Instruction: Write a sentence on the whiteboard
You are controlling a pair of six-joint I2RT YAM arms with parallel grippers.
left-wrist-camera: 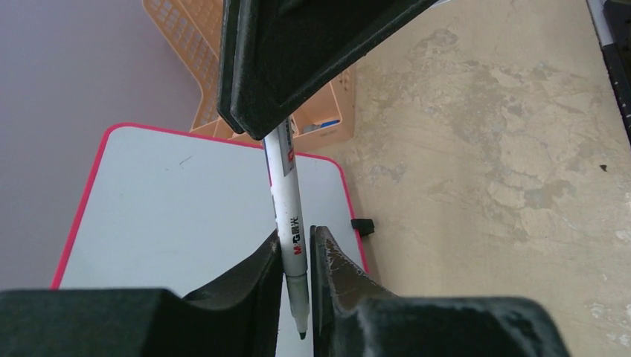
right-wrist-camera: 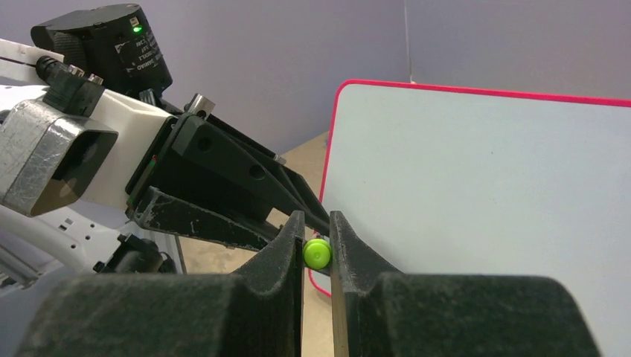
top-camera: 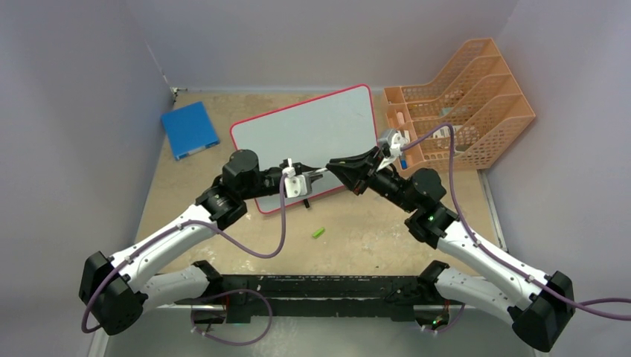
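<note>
I see both tools meeting over the near edge of the whiteboard (top-camera: pixel 312 126), which lies toward the back middle of the bench (top-camera: pixel 372 223). My left tool (left-wrist-camera: pixel 296 236) pinches the white marker (left-wrist-camera: pixel 286 193) near its bare tip, and my right tool (right-wrist-camera: pixel 317 223) is clamped on its green end (a green cap (top-camera: pixel 318 233) lies nearer the bench's front edge).

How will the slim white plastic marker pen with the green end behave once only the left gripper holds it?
The slim white plastic marker pen looks rigid, so it should not bend. Its barrel is round and glossy, and the left gripper pinches it near the tip, so it may pivot or slip under writing pressure. If dropped, it could roll.
</note>
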